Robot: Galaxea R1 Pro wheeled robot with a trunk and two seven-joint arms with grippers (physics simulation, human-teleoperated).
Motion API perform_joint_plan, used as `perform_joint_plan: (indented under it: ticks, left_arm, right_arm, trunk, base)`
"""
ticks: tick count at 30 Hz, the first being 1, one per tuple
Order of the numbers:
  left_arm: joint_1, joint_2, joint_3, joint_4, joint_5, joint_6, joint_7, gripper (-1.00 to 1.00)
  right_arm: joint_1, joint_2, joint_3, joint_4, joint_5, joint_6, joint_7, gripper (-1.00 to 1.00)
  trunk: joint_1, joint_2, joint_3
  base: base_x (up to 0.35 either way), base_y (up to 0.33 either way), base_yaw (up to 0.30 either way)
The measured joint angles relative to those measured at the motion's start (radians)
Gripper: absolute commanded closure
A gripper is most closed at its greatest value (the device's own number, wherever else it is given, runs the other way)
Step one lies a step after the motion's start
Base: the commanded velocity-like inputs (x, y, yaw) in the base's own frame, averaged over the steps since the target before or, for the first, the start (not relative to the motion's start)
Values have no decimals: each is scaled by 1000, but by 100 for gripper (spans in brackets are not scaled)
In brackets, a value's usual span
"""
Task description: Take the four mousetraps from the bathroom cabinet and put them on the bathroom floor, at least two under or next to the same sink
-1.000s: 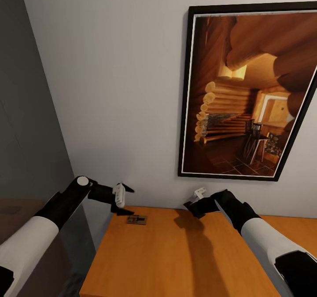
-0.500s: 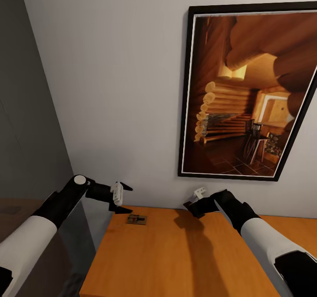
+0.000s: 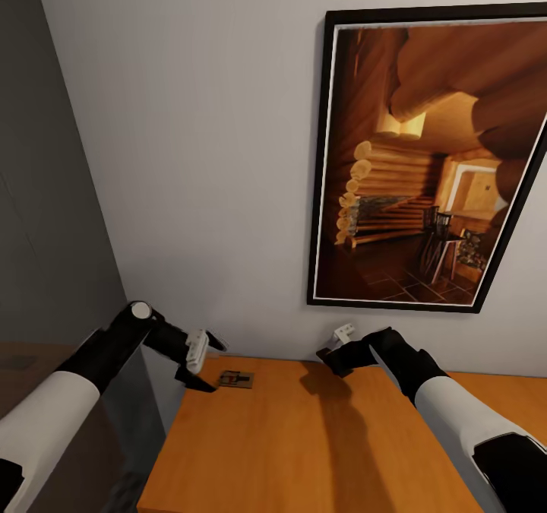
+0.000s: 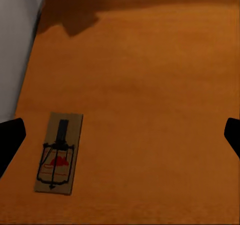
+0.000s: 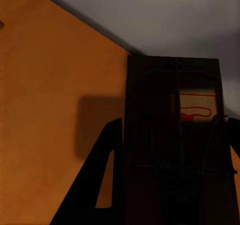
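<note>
Fingers on left gripper (image 3: pixel 202 361) spread, empty; right gripper (image 3: pixel 332 351) clamps one mousetrap (image 5: pixel 175 150). Second small brown wooden mousetrap (image 3: pixel 235 380) lies flat on orange-brown cabinet counter (image 3: pixel 319 452), at 3 o'clock of left gripper. I'd centre over it, then descend straight.

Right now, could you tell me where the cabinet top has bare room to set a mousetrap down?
The cabinet top is bare across its middle and near edge, between the two arms. The crowded strip runs along the wall: a mousetrap lies at the far left corner beside the open left gripper, and the right gripper holds another mousetrap there.
</note>
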Motion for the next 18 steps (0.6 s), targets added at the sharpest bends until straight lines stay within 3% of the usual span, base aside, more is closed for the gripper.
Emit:
perform_joint_plan:
  ticks: [2, 4, 11, 13, 18]
  left_arm:
    - [0, -4, 0, 0, -75, -3, -9, -100]
    - [-1, -7, 1, 0, -110, -4, -12, -100]
    - [-1, -10, 21, 1, -132, -22, -16, -100]
    - [-1, -8, 54, 2, -131, -45, -20, -100]
    - [-1, -6, 174, 10, -128, -109, -80, -100]
  right_arm:
    - [0, 1, 0, 0, 0, 0, 0, 100]
    - [0, 1, 0, 0, 0, 0, 0, 100]
    - [0, 1, 0, 0, 0, 0, 0, 100]
    - [0, 1, 0, 0, 0, 0, 0, 100]
    - [0, 1, 0, 0, 0, 0, 0, 100]
  trunk:
    - [0, 0, 0]
    - [0, 0, 0]
    - [0, 0, 0]
    - [0, 0, 0]
    - [0, 0, 0]
  base:
    - [0, 0, 0]
    - [0, 0, 0]
    - [0, 0, 0]
    - [0, 0, 0]
    - [0, 0, 0]
